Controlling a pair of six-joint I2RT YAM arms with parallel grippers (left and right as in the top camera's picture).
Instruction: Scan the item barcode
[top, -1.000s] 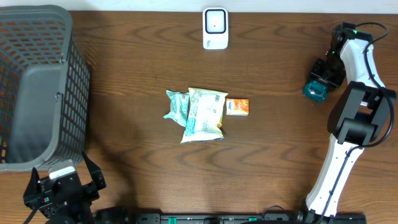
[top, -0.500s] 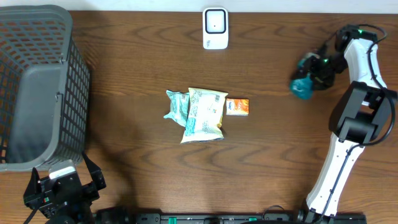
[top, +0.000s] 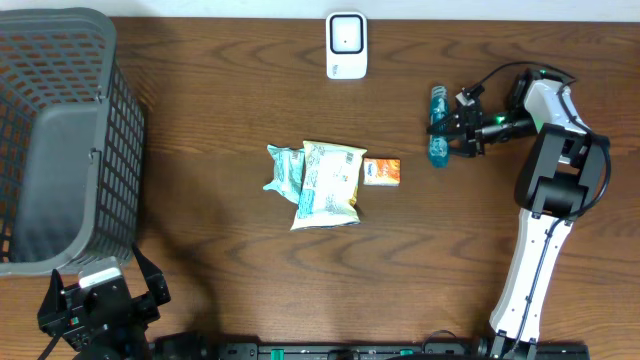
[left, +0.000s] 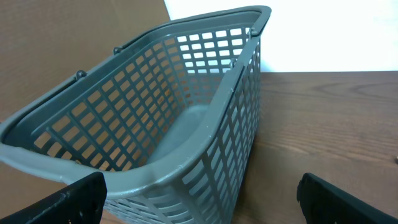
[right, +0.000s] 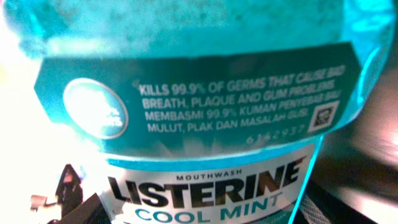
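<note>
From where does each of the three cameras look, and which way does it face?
Overhead: above the table, facing straight down; shows the right arm and the left end effector.
Left wrist: raised above the table's edge, facing the grey basket; its open fingers sit in the bottom corners.
Right wrist: very close to the Listerine bottle's label; fingers barely show at the bottom.
Shared: overhead also shows basket and bottle.

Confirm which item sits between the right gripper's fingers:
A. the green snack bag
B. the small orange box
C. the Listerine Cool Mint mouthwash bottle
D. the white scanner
C: the Listerine Cool Mint mouthwash bottle fills the right wrist view, and overhead it sits at the tips of the right gripper, while the small orange box and green snack bag lie mid-table.
</note>
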